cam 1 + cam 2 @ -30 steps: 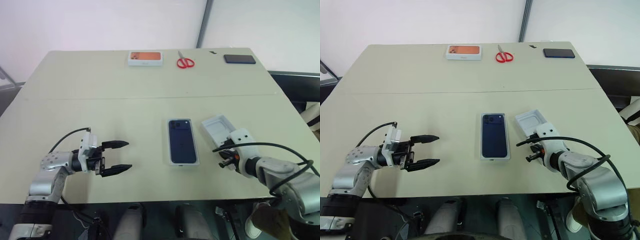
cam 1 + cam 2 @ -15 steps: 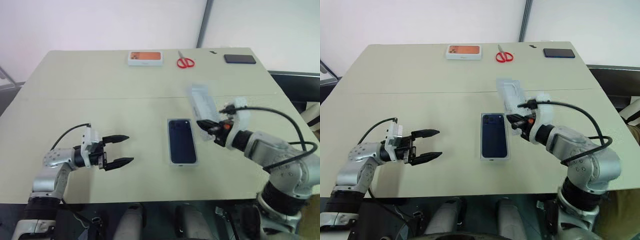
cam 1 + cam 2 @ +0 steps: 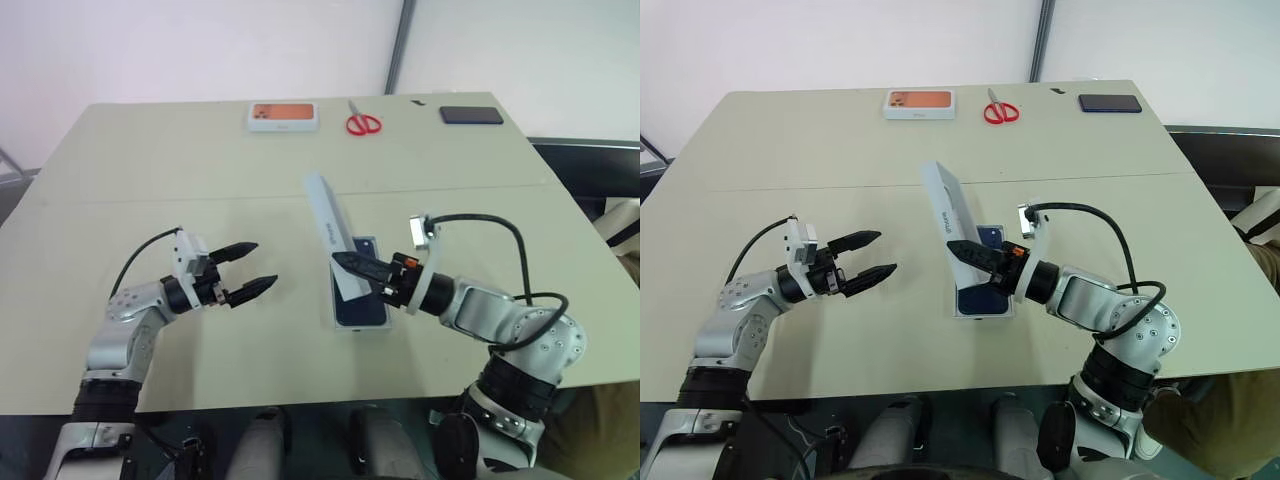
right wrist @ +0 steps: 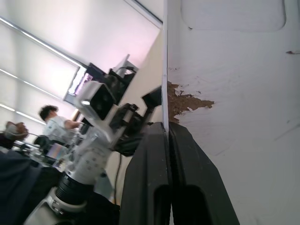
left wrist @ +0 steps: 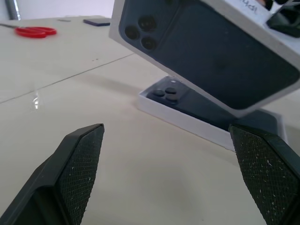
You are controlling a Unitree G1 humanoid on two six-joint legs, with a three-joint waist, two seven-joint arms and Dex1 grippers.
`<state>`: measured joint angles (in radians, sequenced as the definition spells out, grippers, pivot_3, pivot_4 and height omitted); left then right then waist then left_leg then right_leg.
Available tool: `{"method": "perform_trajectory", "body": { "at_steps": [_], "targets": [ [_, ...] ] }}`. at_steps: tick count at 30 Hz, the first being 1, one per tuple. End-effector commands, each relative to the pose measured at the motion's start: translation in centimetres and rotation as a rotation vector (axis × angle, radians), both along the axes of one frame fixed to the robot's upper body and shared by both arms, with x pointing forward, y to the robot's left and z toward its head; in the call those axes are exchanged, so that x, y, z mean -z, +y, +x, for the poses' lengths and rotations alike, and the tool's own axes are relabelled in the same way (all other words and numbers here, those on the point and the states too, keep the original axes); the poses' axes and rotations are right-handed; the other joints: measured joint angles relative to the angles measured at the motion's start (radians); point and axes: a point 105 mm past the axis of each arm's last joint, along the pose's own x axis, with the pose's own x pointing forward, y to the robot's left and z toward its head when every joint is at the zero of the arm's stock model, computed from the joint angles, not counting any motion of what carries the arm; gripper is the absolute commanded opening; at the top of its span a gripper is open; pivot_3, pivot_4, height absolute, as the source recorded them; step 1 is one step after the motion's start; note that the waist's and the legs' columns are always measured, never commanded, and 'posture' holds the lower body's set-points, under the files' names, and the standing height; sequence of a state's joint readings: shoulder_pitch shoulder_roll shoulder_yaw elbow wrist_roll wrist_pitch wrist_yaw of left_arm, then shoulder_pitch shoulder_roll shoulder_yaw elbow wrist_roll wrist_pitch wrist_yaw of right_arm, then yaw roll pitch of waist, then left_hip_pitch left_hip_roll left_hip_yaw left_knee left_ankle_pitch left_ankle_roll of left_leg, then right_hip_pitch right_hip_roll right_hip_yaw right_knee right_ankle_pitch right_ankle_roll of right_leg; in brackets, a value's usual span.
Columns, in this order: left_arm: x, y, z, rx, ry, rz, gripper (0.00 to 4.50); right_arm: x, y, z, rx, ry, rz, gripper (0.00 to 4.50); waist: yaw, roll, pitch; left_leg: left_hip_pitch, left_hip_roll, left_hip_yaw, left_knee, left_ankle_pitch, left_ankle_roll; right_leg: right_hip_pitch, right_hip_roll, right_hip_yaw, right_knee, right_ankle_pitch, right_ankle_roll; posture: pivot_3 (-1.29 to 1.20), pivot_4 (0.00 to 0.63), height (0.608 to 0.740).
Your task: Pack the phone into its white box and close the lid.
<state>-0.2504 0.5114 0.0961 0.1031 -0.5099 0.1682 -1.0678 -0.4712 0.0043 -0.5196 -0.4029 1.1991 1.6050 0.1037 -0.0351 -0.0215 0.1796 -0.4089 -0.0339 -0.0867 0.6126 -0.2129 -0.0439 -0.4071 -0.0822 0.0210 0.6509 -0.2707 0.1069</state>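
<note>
Right fingers (image 3: 352,266) pinching lid (image 3: 327,230)

The phone (image 3: 360,300) lies in the white box (image 3: 336,322), the lid (image 3: 328,232) tilted above it.

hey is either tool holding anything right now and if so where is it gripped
The right tool is shut on the lid, pinching one side wall near its lower end, holding it tilted above the phone. The left tool is open and holds nothing.
</note>
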Motion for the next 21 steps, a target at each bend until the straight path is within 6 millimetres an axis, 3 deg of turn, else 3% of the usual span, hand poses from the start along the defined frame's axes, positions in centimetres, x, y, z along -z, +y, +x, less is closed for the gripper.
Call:
{"method": "perform_trajectory", "body": {
  "at_steps": [1,6,16,21],
  "targets": [
    [-1.8,0.2,0.1,-0.011,-0.055,-0.011,4.50,-1.8,0.4,0.3,-0.004,-0.045,0.054,0.03,-0.001,0.000,0.000,0.000,0.000,0.000,0.000,0.000,0.000,0.000,0.000,0.000,0.000,0.000,0.000,0.00,0.150,0.740],
    [-2.0,0.2,0.1,-0.012,-0.050,-0.026,4.50,-0.6,1.1,0.5,0.005,0.014,0.053,0.03,-0.005,0.000,0.000,0.000,0.000,0.001,0.000,0.000,0.000,0.000,0.000,0.000,0.000,0.000,0.000,0.00,0.150,0.740],
    [-1.9,-0.1,-0.4,-0.004,-0.032,-0.037,4.50,-2.5,2.2,-0.1,-0.029,0.146,0.299,0.03,-0.008,0.001,0.000,0.000,0.001,0.000,0.000,0.000,0.000,0.000,0.000,0.000,-0.001,0.000,0.000,0.00,0.150,0.740],
    [-1.6,-0.3,-0.4,-0.006,-0.012,-0.040,4.50,-0.8,3.0,-1.8,-0.107,0.245,0.249,0.03,-0.007,0.001,0.000,0.000,0.001,0.001,0.000,0.000,0.000,0.001,0.000,0.000,-0.001,0.000,0.000,0.00,0.150,0.740]
  ]
}}
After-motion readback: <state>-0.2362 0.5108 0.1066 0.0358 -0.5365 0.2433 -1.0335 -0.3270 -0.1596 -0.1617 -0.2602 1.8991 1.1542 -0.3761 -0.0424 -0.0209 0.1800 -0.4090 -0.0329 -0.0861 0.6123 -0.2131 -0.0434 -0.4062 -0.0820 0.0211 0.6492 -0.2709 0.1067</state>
